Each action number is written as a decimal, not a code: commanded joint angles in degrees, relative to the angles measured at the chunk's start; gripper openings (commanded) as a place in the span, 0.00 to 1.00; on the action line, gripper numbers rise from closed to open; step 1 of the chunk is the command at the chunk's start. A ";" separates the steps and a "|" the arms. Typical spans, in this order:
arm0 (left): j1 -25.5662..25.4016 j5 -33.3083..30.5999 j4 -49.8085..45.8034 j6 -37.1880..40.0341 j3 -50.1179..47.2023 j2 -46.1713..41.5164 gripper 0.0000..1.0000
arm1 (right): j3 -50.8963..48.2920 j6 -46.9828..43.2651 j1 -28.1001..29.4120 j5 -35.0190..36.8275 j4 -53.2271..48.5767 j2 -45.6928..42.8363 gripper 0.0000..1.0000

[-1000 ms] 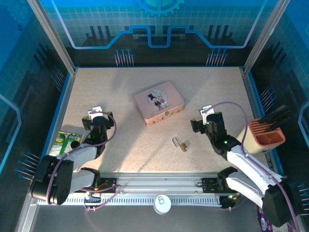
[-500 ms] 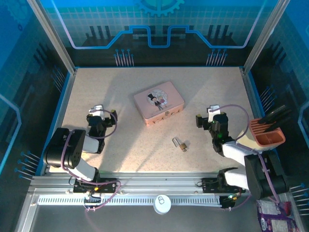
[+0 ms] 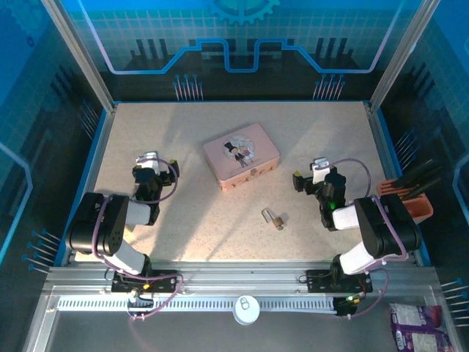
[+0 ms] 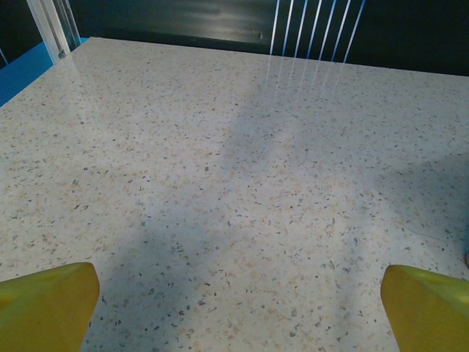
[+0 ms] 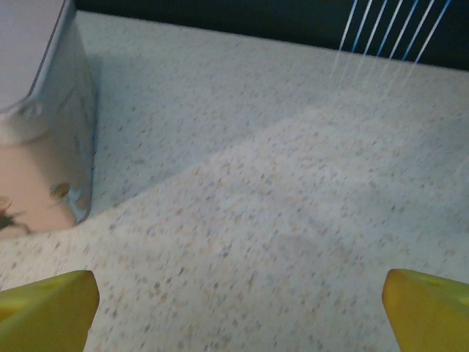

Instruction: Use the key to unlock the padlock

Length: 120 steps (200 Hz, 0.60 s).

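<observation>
Near rail: we see a white round disc (image 3: 246, 309) with a lock icon on the metal rail at the near edge, between the two arm bases.
Arms: the left arm (image 3: 99, 231) and the right arm (image 3: 377, 231) are both folded over the near corners of the bench (image 3: 190, 235), wrists pointing away from us.
Padlock: the padlock (image 3: 274, 219) lies flat on the speckled bench, right of centre. It is brass-gold at its near-right end and silver-grey at its far-left end. It touches nothing and lies near and to the left of the right fingers.
Holder: at the right edge, just beside the right arm, stands an orange-and-beige holder (image 3: 410, 207) with dark tools sticking up.
Left fingers: the left fingers (image 3: 154, 169) are spread wide and hold nothing, low over the left side of the bench. From the left wrist we see the yellow fingertips (image 4: 45, 304) at opposite corners, with bare bench between them.
Right fingers: the right fingers (image 3: 315, 176) are also spread wide and empty. From the right wrist the yellow fingertips (image 5: 44, 308) are far apart over bare bench.
Pink tin: the pink tin (image 3: 241, 155) lies closed at mid-bench, beyond the padlock and apart from it. From the right wrist its wall rises at the far left (image 5: 37, 147).
Back: a dark wall with blue-lit lines closes the far side.
</observation>
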 commanded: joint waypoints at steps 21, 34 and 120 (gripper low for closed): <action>-0.06 0.54 -0.17 0.50 0.69 -0.55 0.99 | 3.35 3.66 -0.94 10.10 -1.83 -0.04 1.00; -0.06 0.53 -0.17 0.50 0.69 -0.51 0.99 | 3.27 3.21 -0.90 9.62 -1.59 0.07 1.00; -0.09 0.54 -0.25 0.50 0.69 -0.55 0.99 | 3.60 2.34 -0.50 8.73 -1.83 0.25 1.00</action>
